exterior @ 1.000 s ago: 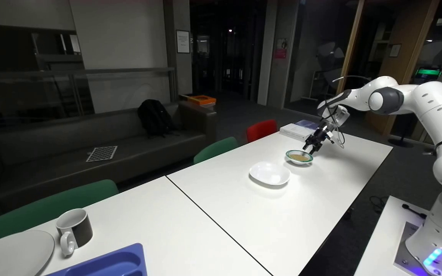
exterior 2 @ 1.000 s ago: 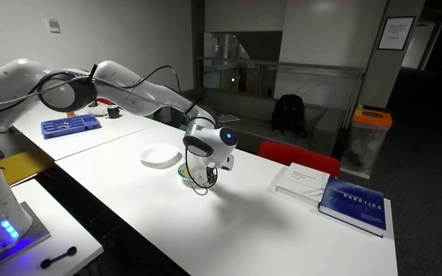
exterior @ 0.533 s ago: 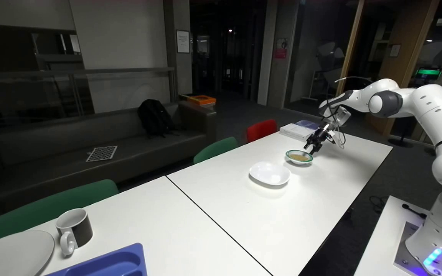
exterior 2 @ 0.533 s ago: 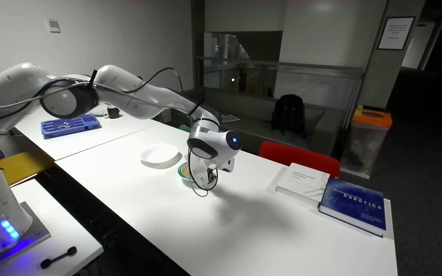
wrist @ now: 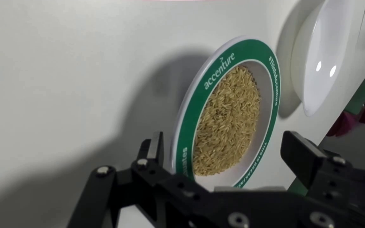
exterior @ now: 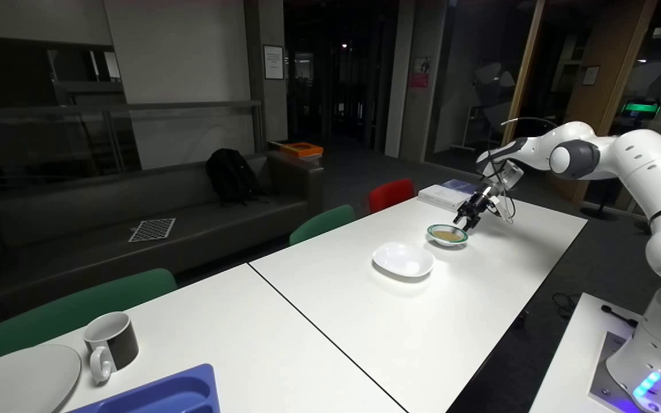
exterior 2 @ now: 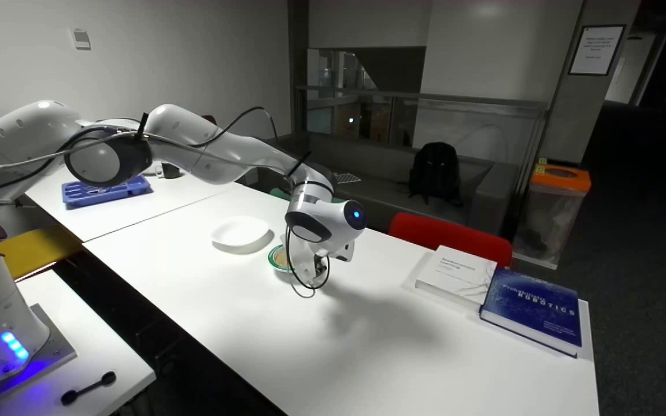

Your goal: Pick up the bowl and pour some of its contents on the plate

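The bowl (wrist: 186, 133), white with a green lettered rim, stands upright on the table. Tan rice-like grains, its contents (wrist: 227, 123), fill its base. Beyond it in the wrist view is the white plate (wrist: 325, 53), which an exterior view shows bare (exterior: 404, 260). My gripper (wrist: 223, 135) is open and tilted, its fingers wide apart with the bowl's near part showing between them. I cannot tell whether either finger touches the rim. Seen in an exterior view, the gripper (exterior: 462, 224) hangs low at the bowl's edge. Elsewhere the hand partly covers the bowl (exterior 2: 275, 258).
A mug (exterior: 127, 347), a large grey plate (exterior: 20, 378) and a blue tray (exterior: 193, 385) occupy the table's other end. Two thick books, one white (exterior 2: 457, 274) and one blue (exterior 2: 532, 309), lie behind the arm's hand. Chairs, including a red one (exterior 2: 451, 238), line one table side.
The arm's upper links have sunk, and in an exterior view the hand has shifted slightly right and down. The jaws stay wide apart. Bowl and plate have not moved.
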